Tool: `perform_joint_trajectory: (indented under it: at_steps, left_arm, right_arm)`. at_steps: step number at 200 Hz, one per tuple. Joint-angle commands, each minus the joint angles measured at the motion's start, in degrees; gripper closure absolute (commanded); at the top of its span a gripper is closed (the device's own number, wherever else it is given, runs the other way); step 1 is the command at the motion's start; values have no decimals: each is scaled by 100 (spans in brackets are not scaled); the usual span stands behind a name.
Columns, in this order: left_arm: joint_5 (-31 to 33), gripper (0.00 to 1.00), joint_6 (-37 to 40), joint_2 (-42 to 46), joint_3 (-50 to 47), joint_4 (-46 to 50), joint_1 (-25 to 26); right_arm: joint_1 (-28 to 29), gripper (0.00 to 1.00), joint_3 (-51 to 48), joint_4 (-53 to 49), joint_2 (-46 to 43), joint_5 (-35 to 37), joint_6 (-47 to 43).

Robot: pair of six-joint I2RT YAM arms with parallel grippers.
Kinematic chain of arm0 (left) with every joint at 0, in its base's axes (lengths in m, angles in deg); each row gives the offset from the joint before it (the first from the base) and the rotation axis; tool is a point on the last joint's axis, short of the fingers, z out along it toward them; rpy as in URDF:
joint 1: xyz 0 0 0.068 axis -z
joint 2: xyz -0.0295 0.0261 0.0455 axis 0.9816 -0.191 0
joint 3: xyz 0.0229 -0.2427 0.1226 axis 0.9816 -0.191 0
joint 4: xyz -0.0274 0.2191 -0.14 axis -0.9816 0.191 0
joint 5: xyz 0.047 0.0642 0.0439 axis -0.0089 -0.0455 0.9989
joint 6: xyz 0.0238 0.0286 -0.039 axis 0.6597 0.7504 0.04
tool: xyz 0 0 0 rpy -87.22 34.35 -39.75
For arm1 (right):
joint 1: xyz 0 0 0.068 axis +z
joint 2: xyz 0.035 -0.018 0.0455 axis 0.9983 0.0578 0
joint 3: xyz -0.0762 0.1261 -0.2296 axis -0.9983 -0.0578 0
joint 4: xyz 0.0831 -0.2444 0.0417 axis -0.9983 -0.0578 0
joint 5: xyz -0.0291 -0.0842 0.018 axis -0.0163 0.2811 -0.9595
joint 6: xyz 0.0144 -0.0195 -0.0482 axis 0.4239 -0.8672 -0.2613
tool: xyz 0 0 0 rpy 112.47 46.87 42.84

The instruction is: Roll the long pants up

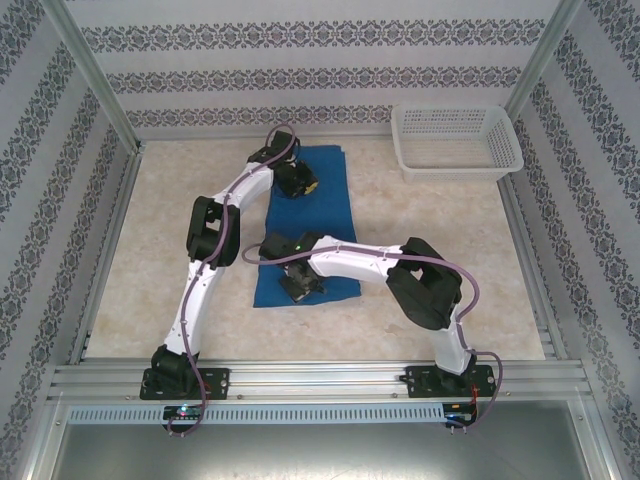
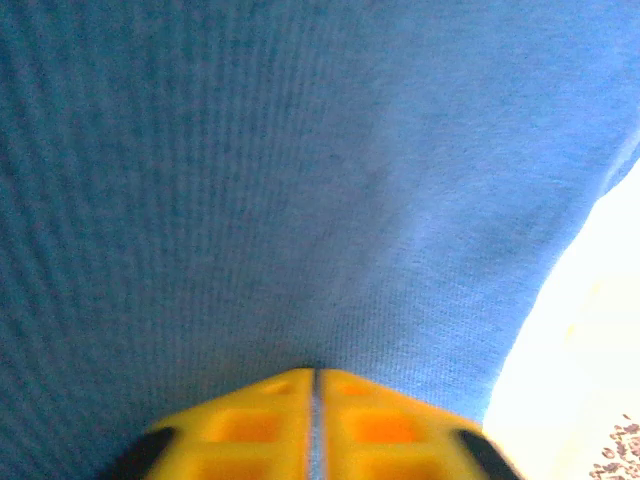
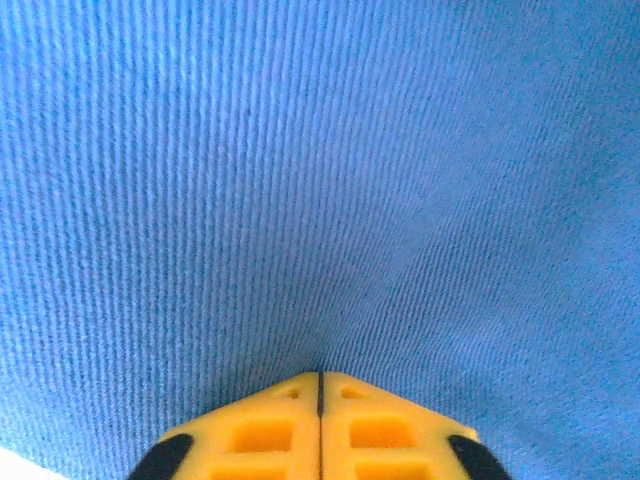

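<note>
Overhead view of a table point(image 1: 150, 260) with a pale beige, marbled top. Walls point(image 1: 300, 60) close it in at the far side, left and right. They are papered white with bands of dark floral pattern. Slanted aluminium posts point(image 1: 93, 75) rise at the two far corners. Metal rails point(image 1: 320, 378) run along the near edge. Just below them is a perforated strip point(image 1: 300, 412), then a plain grey surface point(image 1: 320, 450). A white slatted basket point(image 1: 460, 168) sits at the far right corner of the table. The light is bright and even, with soft shadows.

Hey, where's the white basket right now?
Top view: the white basket sits in the far right corner of the table, apart from the blue long pants lying mid-table.
</note>
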Motion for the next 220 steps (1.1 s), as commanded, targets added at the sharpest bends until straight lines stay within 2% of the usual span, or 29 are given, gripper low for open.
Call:
perform_joint_trajectory:
  at_steps: [1, 9, 15, 19, 32, 57, 62, 79, 88, 101, 126, 146, 165, 220]
  left_arm:
    - [369, 56, 455, 574, -26, 1030, -132]
    - [460, 36, 616, 758, -71, 1181, -160]
    - [537, 18, 730, 885, -103, 1305, -176]
    - [570, 10, 807, 957, -107, 1399, -190]
    - [586, 0, 1084, 1171, -189, 1595, -210]
    - [525, 1, 1304, 1567, -639, 1728, -206]
    - [537, 6, 1305, 1650, -781, 1708, -203]
    - [650, 36, 1329, 2002, -1317, 1567, -208]
    - [785, 42, 1373, 2184, -1561, 1521, -204]
    - [964, 41, 1475, 2368, -1797, 1487, -207]
    - [1076, 25, 1609, 2480, -1867, 1636, -218]
    - [1076, 20, 1616, 2536, -1914, 1630, -217]
    - [1056, 18, 1581, 2550, -1932, 1597, -217]
    - [1081, 17, 1532, 2568, -1995, 1598, -212]
  right_arm:
    - [54, 43, 228, -210, -478, 108, -410]
    - [54, 31, 253, -252, -619, 146, -583]
    - [54, 25, 303, -321, -703, 197, -707]
    - [61, 22, 329, -364, -756, 235, -794]
    - [96, 18, 357, -505, -909, 388, -1096]
    - [232, 17, 97, -617, -1041, 598, -1490]
    - [293, 17, -14, -572, -1069, 667, -1556]
    - [554, 17, -402, -394, -1102, 1054, -1821]
    - [674, 16, -584, -311, -1089, 1321, -1925]
    - [779, 16, -880, -102, -1076, 1638, -2085]
    - [889, 15, -1350, 378, -1094, 2139, -2414]
    - [955, 15, -1567, 714, -1053, 2508, -2736]
    - [950, 15, -1625, 925, -998, 2685, -2937]
    - [1001, 15, -1559, 1113, -682, 2512, -2947]
